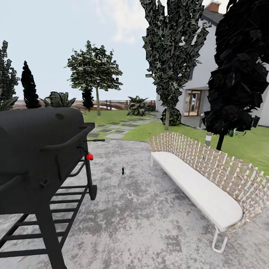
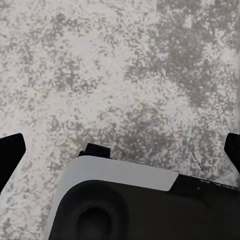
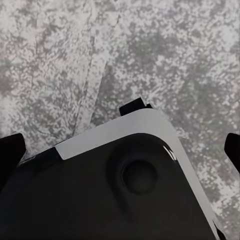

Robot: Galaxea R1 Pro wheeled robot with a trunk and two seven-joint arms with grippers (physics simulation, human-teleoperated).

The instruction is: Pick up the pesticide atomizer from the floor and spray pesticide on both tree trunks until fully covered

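The left end effector (image 2: 120,150) hangs above mottled grey paving (image 2: 125,65), its two dark fingertips (image 2: 11,150) spread wide at the frame edges with nothing between them. The right end effector (image 3: 120,150) is likewise wide open and empty over the same paving, above the robot's white-and-black base (image 3: 125,200). Well ahead of both, a small dark bottle, likely the pesticide atomizer (image 1: 122,170), stands upright on the paved floor between a black grill (image 1: 41,157) and a white wicker sofa (image 1: 201,179). A broad-leaved tree (image 1: 95,69) rises far beyond on the lawn (image 1: 112,116).
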